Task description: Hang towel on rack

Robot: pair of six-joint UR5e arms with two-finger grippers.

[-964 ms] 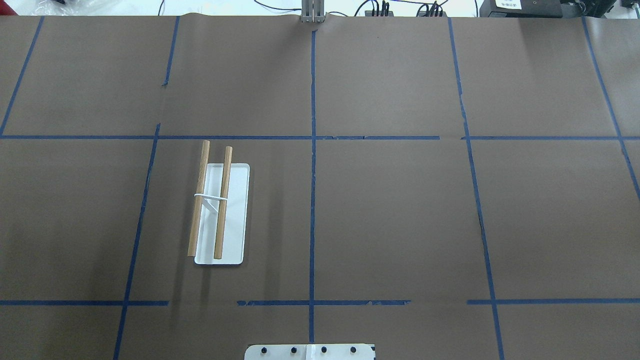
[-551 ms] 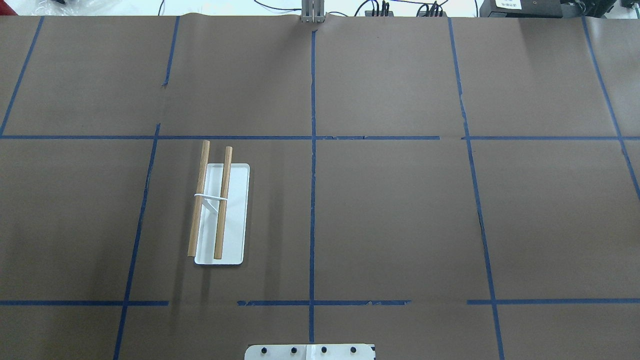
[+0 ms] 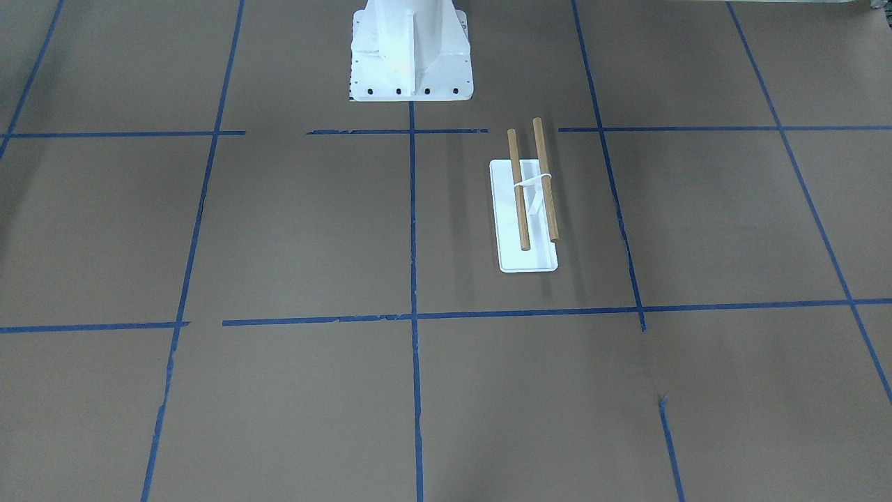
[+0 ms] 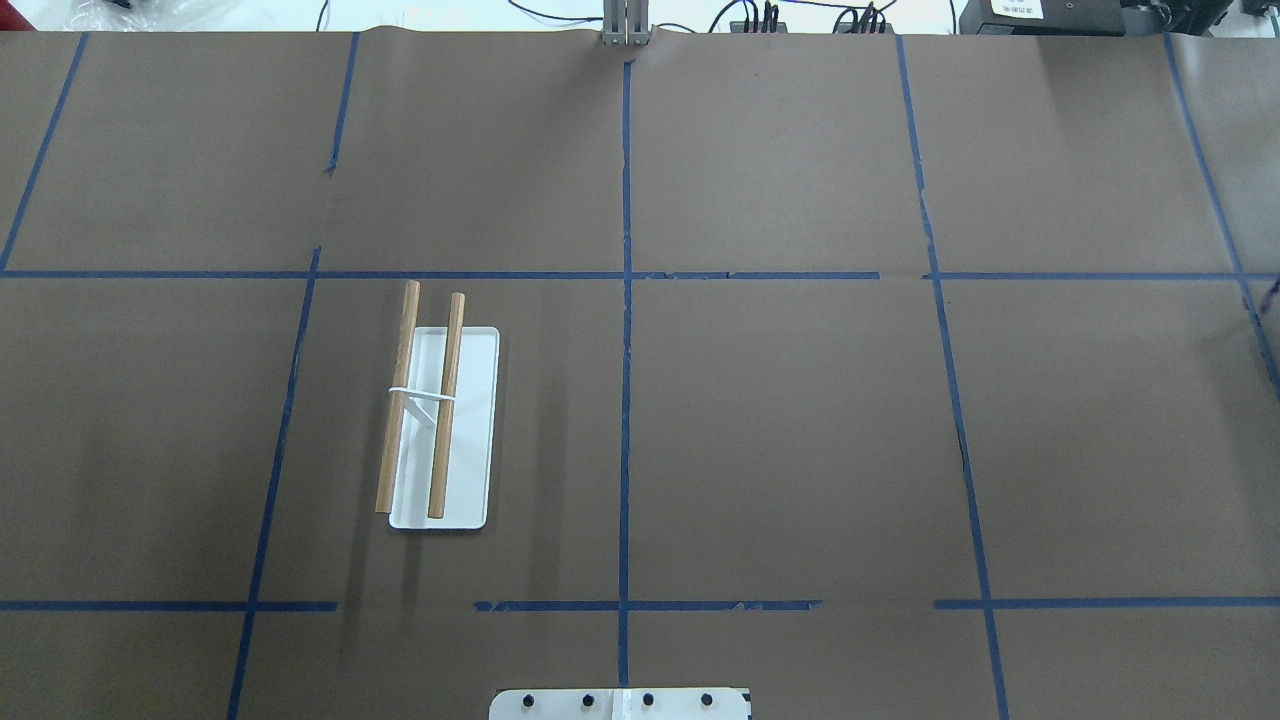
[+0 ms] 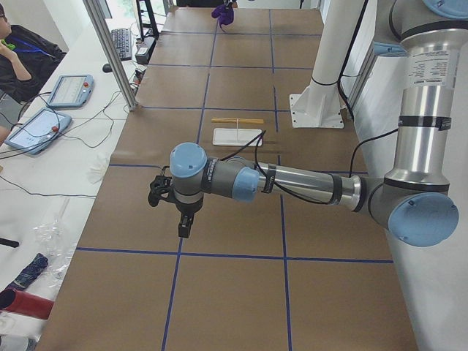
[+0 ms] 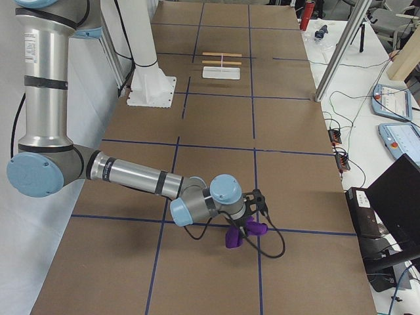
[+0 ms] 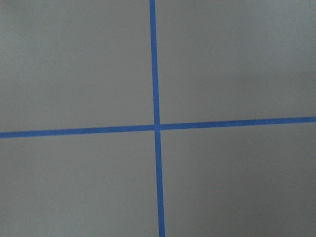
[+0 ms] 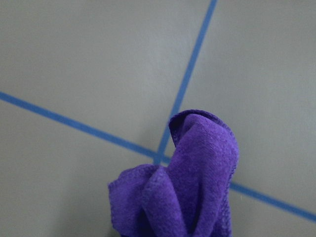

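Note:
The rack (image 4: 470, 420) stands left of the table's middle, a white base with two brown dowels; it also shows in the front view (image 3: 529, 258) and both side views (image 5: 238, 135) (image 6: 222, 71). The purple towel (image 8: 197, 182) is bunched close under the right wrist camera, over a tape cross. In the right side view the towel (image 6: 237, 235) hangs at my right gripper (image 6: 246, 223), far from the rack; the gripper is closing on it. My left gripper (image 5: 184, 227) hovers over bare paper, and I cannot tell if it is open.
Brown paper with blue tape lines (image 4: 626, 400) covers the table. The white robot pedestal (image 3: 410, 52) is bolted at the near middle. An aluminium post (image 5: 113, 58), tablets and cables lie beyond the far edge. A person (image 5: 18, 51) sits there.
The rack has not moved. A small dark purple speck has appeared at the overhead view's right edge.

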